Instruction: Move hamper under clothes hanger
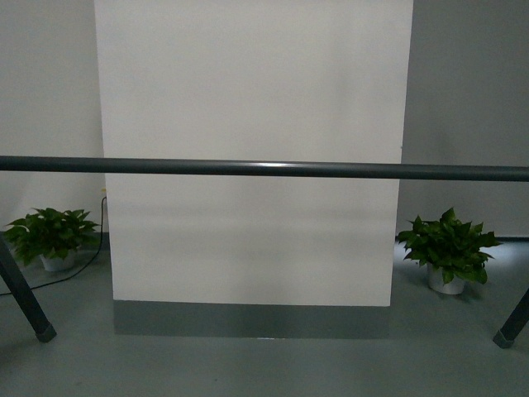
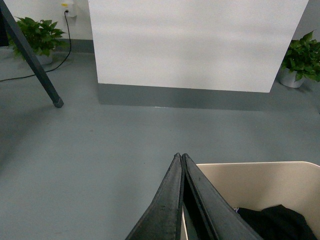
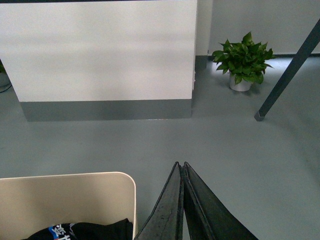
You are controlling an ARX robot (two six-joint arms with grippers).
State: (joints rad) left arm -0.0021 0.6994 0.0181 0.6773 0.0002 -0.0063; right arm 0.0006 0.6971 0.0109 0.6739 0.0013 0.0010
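Observation:
The clothes hanger's dark grey bar [image 1: 264, 169] crosses the front view, with slanted legs at both sides [image 1: 25, 298]. One leg shows in the left wrist view [image 2: 35, 62] and one in the right wrist view [image 3: 287, 70]. The beige hamper [image 2: 260, 187] lies low between my arms, with black clothing [image 2: 277, 222] inside; it also shows in the right wrist view [image 3: 65, 197]. My left gripper [image 2: 180, 156] is shut and empty at the hamper's left corner. My right gripper [image 3: 180, 164] is shut and empty just beside the hamper's right corner.
A white panel with a grey base [image 1: 252, 149] stands ahead. Potted plants sit on the grey floor at left [image 1: 50, 236] and right [image 1: 449, 248]. A black cable [image 2: 67, 35] runs from a wall socket to the floor.

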